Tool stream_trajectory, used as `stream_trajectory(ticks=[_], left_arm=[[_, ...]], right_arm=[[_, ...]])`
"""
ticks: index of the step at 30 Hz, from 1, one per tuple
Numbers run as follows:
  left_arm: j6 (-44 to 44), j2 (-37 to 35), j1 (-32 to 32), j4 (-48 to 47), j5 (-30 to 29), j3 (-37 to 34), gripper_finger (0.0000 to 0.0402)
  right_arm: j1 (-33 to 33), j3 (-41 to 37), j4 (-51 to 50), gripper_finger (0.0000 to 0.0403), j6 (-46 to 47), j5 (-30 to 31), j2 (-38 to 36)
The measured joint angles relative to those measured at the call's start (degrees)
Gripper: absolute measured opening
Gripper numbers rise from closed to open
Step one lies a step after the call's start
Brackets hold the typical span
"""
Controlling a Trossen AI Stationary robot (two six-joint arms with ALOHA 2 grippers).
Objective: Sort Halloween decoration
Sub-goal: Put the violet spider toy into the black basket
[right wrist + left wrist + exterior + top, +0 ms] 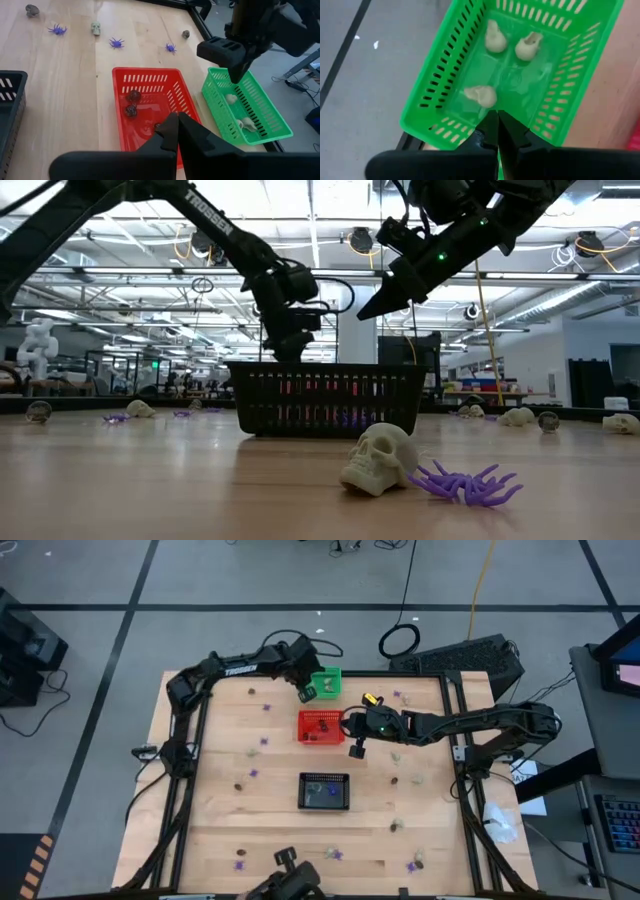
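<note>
My left arm's link reads "TROSSEN" in white. My left gripper [497, 131] hangs over the green basket [327, 683] at the table's twelve o'clock edge, fingers pressed together and empty; three cream skulls [480, 95] lie in the basket just beneath it. My right gripper [177, 131], also closed and empty, hovers above the red basket [150, 107], which holds dark brown trinkets [133, 95]. Purple spiders [116, 43] lie scattered on the table [220, 830], and purple ones sit in the black basket [325, 792] at centre.
</note>
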Motion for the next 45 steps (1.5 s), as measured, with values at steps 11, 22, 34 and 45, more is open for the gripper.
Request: stream_trajectory(ticks=[11,22,34,45], left_arm=[[0.27,-5.73,-2.95,2.85,-0.10,-3.00,0.0001],[-4.31,-20.96,-8.29,28.34,-2.17,-27.30,0.0000],[-8.23,-39.69,-17.09,53.42,-2.42,-56.75,0.0000],[-9.20,-43.06,-22.49,61.05,-5.44,-66.64,0.0000]], right_arm=[[0.00,0.00,-0.51,0.0000,-0.63,0.00,0.00],[-0.11,-2.70,2.18,0.0000,-0.41,0.00,0.00],[0.34,-8.07,10.28,0.0000,8.76,-7.42,0.01],[3.63,-8.07,10.08,0.0000,10.34,-5.02,0.63]])
